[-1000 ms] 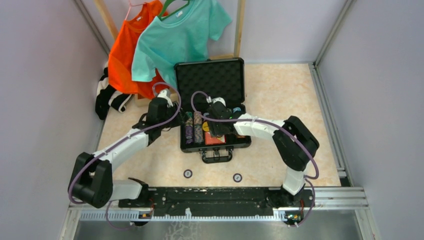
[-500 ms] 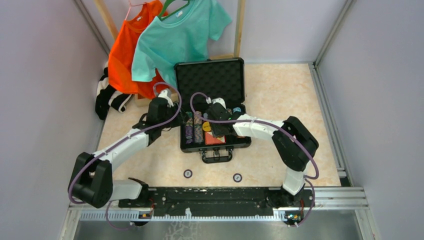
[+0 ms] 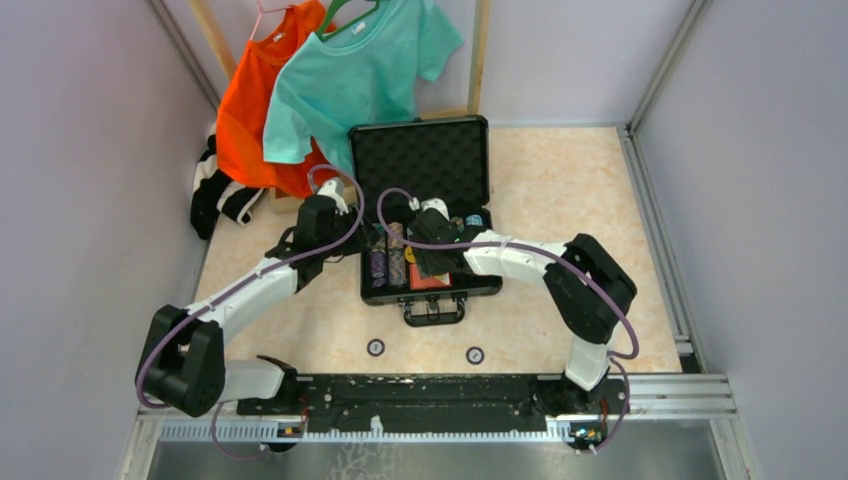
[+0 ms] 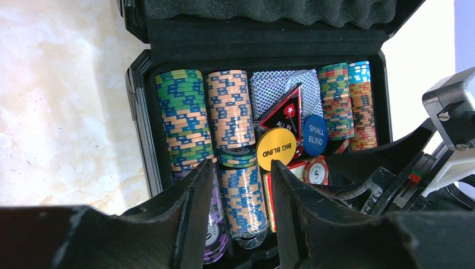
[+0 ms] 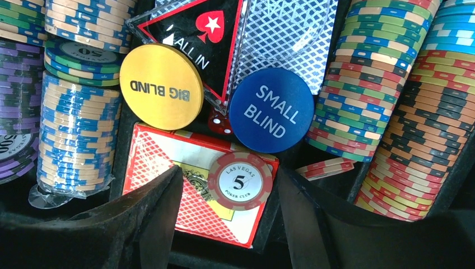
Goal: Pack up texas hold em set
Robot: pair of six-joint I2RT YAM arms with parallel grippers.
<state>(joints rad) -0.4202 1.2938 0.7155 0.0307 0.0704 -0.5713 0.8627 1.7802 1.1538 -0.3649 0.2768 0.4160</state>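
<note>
The black briefcase (image 3: 478, 289) lies open on the table, its foam lid (image 3: 425, 160) standing at the back. Rows of multicoloured poker chips (image 4: 182, 117) fill it. My left gripper (image 4: 241, 165) is open and empty above a blue and peach chip roll (image 4: 242, 196) at the case's left side. My right gripper (image 5: 228, 171) is open and empty, its jaws either side of a red "5" chip (image 5: 240, 180) lying on the red card box (image 5: 162, 151). The yellow BIG BLIND button (image 5: 161, 87), blue SMALL BLIND button (image 5: 271, 110), a red die (image 5: 220, 123) and an ALL IN triangle (image 5: 201, 33) lie beside them.
Two small round discs (image 3: 376, 347) (image 3: 475, 355) lie on the table in front of the case. An orange shirt (image 3: 255, 110) and a teal shirt (image 3: 350, 70) hang at the back left, with black and white cloth (image 3: 215, 190) beneath them.
My right gripper has shifted slightly to the left over the case. The left arm has hardly moved.
</note>
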